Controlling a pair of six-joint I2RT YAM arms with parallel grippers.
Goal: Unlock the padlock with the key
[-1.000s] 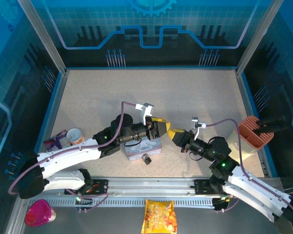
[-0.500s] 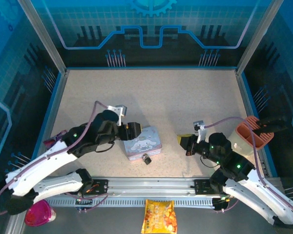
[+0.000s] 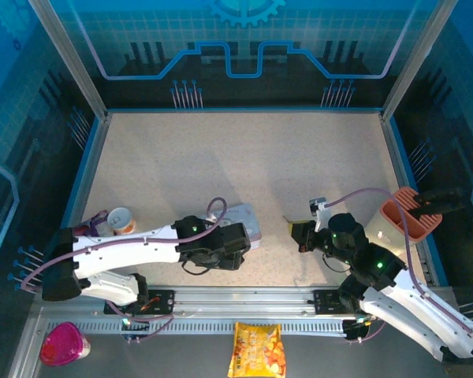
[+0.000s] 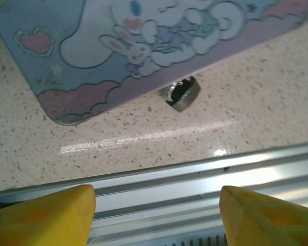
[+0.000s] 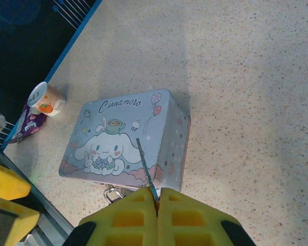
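Right wrist view shows us our right gripper (image 5: 157,196) pinching the key (image 5: 146,168), our left gripper (image 4: 156,207) spread near the padlock (image 4: 182,94).

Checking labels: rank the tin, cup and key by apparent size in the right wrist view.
1. tin
2. cup
3. key, a thin sliver; it sits nearer the camera, so cup versus key is unsure.

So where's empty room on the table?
The far half of the table, beyond the tin, is bare. So is the patch between tin and right gripper. Crowded: near edge by the padlock, left corner by the cup.
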